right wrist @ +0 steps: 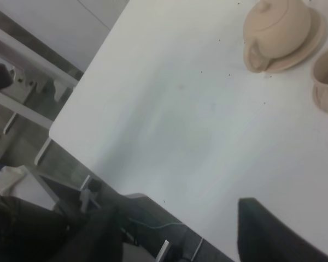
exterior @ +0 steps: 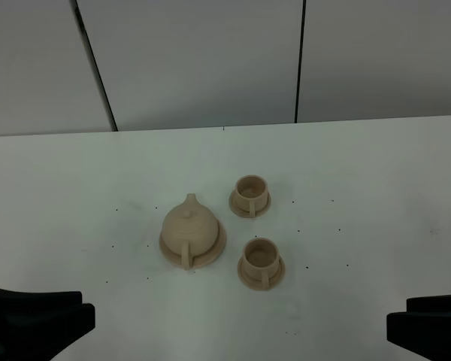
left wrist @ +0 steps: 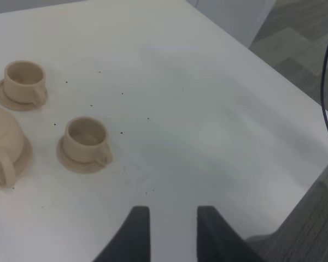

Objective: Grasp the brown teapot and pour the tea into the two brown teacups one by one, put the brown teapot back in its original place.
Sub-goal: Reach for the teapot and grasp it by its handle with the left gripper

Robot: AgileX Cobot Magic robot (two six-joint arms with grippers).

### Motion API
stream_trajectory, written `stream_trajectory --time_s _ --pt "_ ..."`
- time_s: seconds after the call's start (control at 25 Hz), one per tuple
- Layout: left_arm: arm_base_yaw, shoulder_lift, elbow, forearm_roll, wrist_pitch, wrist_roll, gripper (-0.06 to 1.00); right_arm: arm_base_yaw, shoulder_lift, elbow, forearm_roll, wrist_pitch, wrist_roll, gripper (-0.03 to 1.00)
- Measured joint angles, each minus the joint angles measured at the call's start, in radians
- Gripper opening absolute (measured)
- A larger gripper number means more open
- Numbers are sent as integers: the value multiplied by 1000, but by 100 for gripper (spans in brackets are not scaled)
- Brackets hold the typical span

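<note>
Teapot (exterior: 190, 228): sits on its plate (exterior: 218, 244), handle toward the robot; untouched
Cups: far cup (exterior: 250, 194) and near cup (exterior: 261, 260) just right of the teapot
Left claw (left wrist: 172, 232): slightly parted; empty
Right claw (right wrist: 177, 234): wide apart; empty
Risk: the small loop handle may slip; an overshot pour could knock the close-set cups

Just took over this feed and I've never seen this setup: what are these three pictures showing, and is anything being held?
It is a two-armed robot at a white table. One picture looks down from a high fixed camera; the other two come from cameras on each wrist. On the table stands a brown teapot on its round plate, with two brown teacups on small saucers beside it. The left pincer and right pincer are the dark prongs at the picture edges. Both are open and hold nothing.
</note>
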Motion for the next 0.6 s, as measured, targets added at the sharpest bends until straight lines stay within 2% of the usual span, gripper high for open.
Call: stream_trajectory --time_s 0.6 --pt "0 0 0 0 -5 0 28 0 0 0 0 0 0 46"
